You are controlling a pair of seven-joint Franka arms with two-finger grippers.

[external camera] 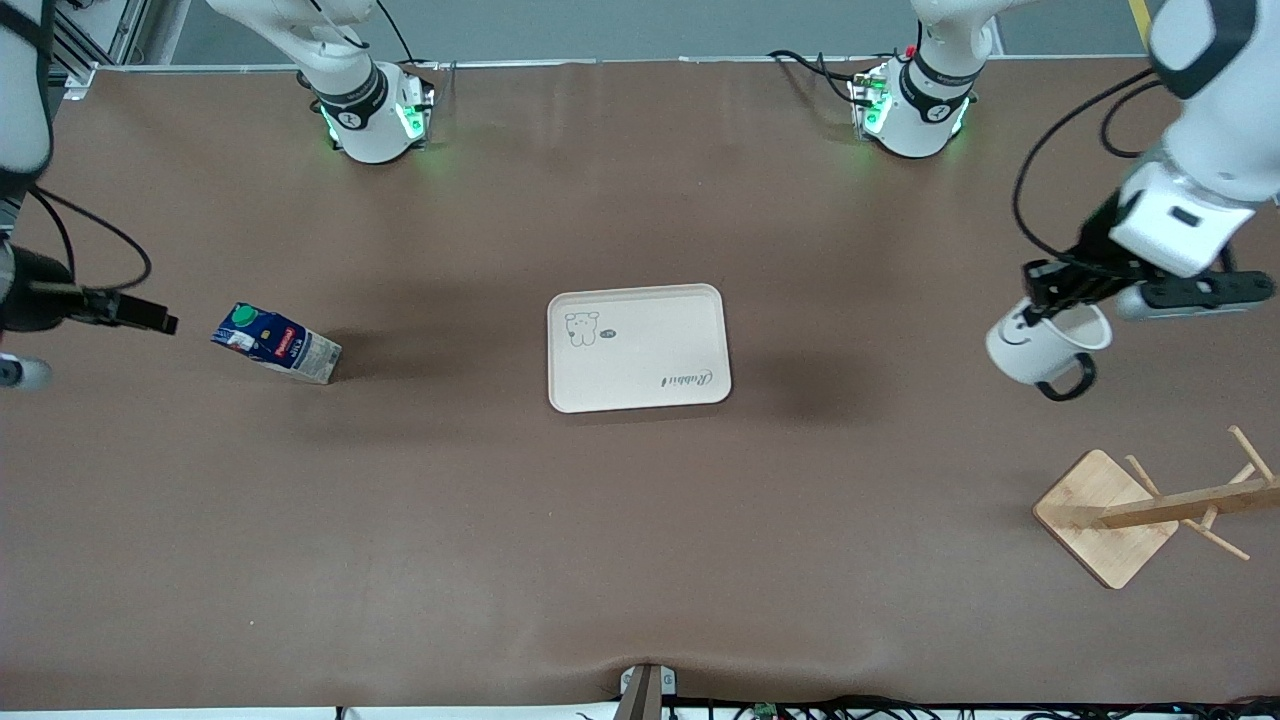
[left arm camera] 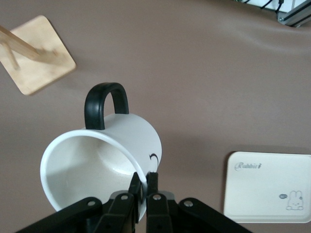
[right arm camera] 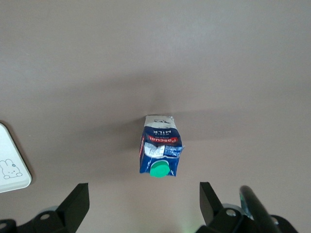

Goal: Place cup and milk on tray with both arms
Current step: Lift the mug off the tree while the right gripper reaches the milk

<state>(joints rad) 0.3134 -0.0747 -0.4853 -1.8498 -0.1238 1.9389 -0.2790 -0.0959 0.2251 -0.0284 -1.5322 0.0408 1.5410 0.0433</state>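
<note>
tray [external camera: 640,350]: I see nothing on it, bare tabletop [external camera: 640,560] all round.
left pincer [external camera: 1040,300] to tray: I carry the cup [external camera: 1045,345] in the air, pinched at its rim; open tabletop lies between.
rack [external camera: 1110,515]: only obstacle, nearer the camera than the cup, pegs jutting out.
right pincer [right arm camera: 141,201]: fingers wide, over the milk [external camera: 278,345]; clear tabletop between milk and tray.

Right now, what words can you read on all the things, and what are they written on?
"Rabbit": cursive lettering on the tray, by one corner.
"MILK": on the blue part of the milk; the line above it may be "Pascual", but that is uncertain.
Small oval mark beside the tray's rabbit drawing: too small to read.
The cup: only a drawn face, no words.
</note>
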